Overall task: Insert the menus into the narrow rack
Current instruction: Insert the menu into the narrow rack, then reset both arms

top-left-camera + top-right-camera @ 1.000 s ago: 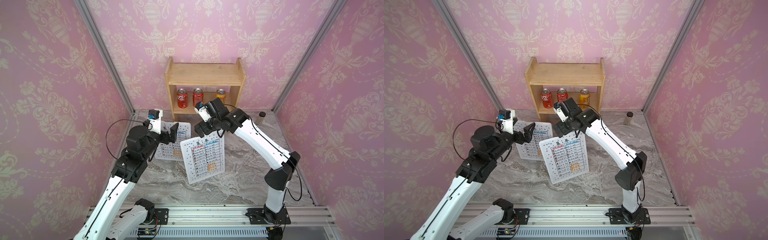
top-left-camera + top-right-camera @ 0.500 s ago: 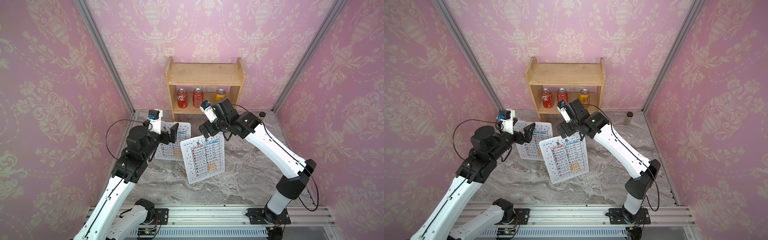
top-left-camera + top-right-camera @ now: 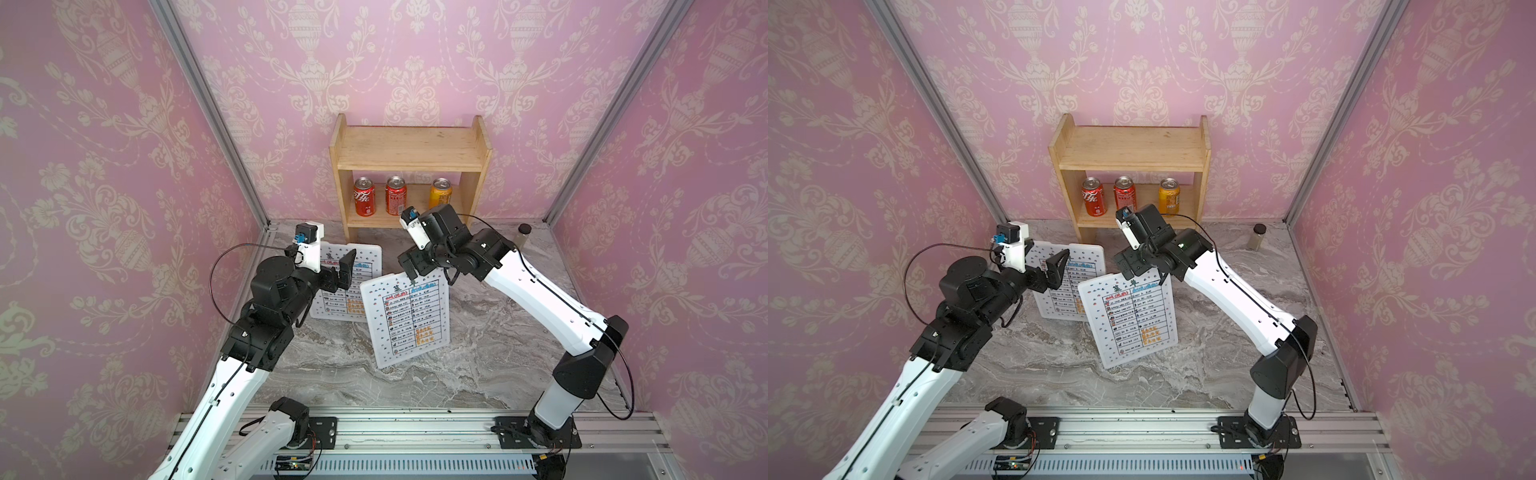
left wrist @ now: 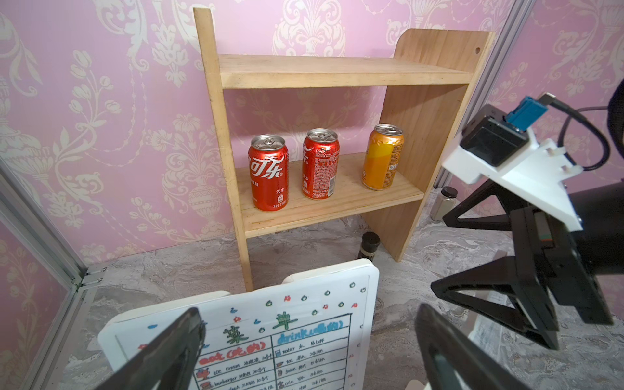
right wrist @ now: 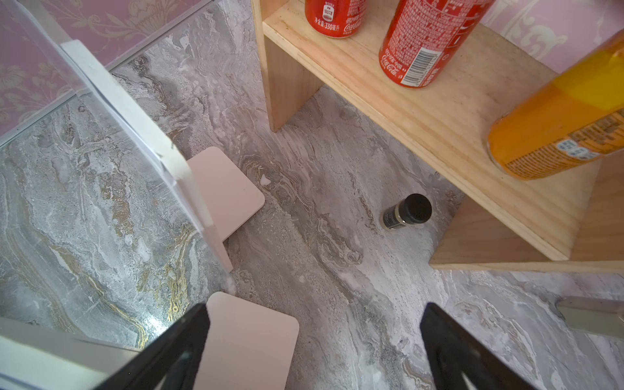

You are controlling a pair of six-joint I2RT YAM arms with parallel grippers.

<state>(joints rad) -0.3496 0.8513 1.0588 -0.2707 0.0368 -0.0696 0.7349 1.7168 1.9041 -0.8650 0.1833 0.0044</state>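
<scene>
Left wrist view showed the left gripper [image 4: 307, 317] spread wide and empty at the far-left menu [image 4: 297, 341], which stood on the marble table [image 4: 189, 266] near the wooden rack [image 4: 337, 72]. In both top views the right gripper [image 3: 413, 270], likewise released, hung at the top edge of the nearer menu [image 3: 409, 320], which partly covered the far one.

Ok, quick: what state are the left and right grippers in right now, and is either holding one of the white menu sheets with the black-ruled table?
Left gripper: open, holding nothing.
Right gripper: open, holding nothing.
</scene>
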